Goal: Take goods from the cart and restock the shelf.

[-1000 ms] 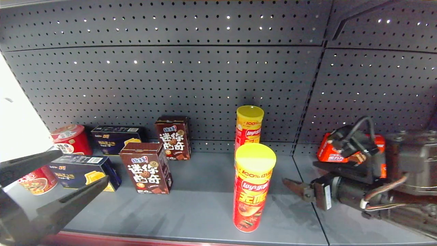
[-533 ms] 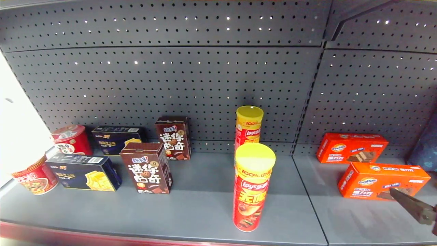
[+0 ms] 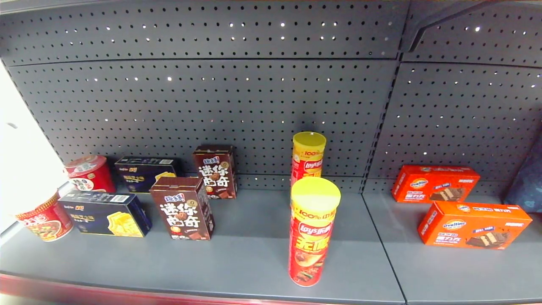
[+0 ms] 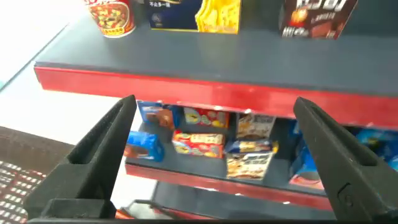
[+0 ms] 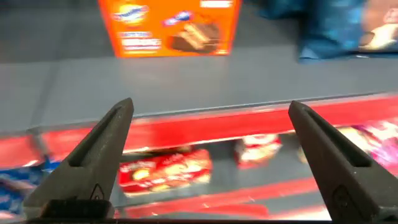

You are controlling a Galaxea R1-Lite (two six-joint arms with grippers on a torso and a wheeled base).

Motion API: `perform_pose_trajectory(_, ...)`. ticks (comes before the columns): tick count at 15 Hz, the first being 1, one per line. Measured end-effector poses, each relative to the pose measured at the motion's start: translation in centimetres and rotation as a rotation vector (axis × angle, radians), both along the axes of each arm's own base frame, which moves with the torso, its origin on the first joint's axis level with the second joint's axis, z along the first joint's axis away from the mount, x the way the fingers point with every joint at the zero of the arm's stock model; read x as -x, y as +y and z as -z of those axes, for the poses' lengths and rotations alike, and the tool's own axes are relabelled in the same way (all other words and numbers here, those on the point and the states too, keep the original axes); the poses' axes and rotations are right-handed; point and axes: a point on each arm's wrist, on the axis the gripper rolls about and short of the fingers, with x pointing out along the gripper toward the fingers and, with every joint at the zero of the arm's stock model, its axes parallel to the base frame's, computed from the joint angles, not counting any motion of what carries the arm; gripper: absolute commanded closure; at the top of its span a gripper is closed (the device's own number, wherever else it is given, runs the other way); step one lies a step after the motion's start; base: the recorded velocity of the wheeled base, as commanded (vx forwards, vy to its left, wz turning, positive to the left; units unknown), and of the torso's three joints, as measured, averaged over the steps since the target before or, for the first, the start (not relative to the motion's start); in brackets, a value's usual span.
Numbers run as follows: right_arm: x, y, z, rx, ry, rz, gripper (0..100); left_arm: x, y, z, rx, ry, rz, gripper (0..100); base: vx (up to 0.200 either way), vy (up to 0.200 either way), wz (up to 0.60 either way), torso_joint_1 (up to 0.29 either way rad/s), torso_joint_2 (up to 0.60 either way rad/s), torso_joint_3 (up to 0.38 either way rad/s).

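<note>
My left fingers (image 4: 99, 162) and right fingers (image 5: 93, 165) spread empty; I'd clear the shelf (image 3: 254, 250) lip at twelve o'clock first.

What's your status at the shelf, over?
Left end effector and right end effector open, empty, before grey metal shelf. Red cylindrical chip can, yellow lid, upright at front. Nothing seen blocking.

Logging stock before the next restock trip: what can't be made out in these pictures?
Rear chips can: lower part hidden behind the front chips can, head view.
Blue bag: cut off by the head view's right edge.
Lower-shelf packets: blurred in the right wrist view.
Front noodle cup: top lost in glare, head view.
</note>
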Motion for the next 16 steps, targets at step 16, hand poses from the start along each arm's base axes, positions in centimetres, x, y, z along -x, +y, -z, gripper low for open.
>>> perform_pose_trajectory(16,0.2,0.2,1.9,0.033,-0.094,-0.063,0,-0.1,-0.1,0.9,0.102,-0.061,0.053,0,0.0,0.0,0.0,0.0,0.0,0.0)
